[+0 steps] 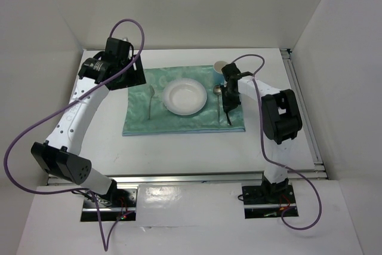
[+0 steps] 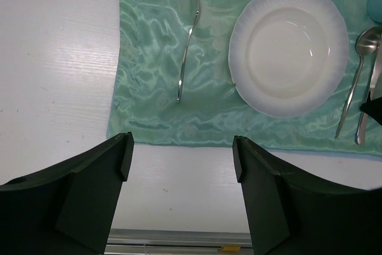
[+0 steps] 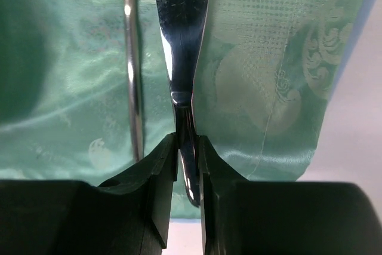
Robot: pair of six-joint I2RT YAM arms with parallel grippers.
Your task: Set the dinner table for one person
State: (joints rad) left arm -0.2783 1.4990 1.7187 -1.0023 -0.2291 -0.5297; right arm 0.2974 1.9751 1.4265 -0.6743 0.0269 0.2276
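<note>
Table: the white table (image 1: 179, 153) lies under both my arms, with its metal rail along the near edge by my bases.
Mat: a teal mat (image 1: 140, 120) lies on the middle of the table, its long side across my view.
Plate: a white plate (image 1: 185, 97) sits at the centre of the mat.
Fork: the fork (image 2: 188, 40) lies on the mat to the left of the plate, apart from it.
Spoon: the spoon (image 2: 357, 70) lies just right of the plate, bowl at the far end.
Knife: the knife (image 3: 185, 28) lies right beside the spoon, on its outer side – near the mat's right edge.
Cup: a light blue cup (image 1: 219, 67) stands at the far right of the mat, beyond the spoon.
Left arm: it rises from my near-left base and sweeps away to the far left, the wrist bent over by the mat's far-left corner.
Left gripper: my left gripper (image 2: 180, 153) hangs high, fingers spread wide and holding nothing, looking down at the mat's near-left part and bare table.
Right arm: the elbow stands up on the right, and the forearm reaches left and down onto the mat's right part.
Right gripper: my right gripper (image 3: 187, 147) is down low – its fingers pinched narrow on the near end of the knife.
</note>
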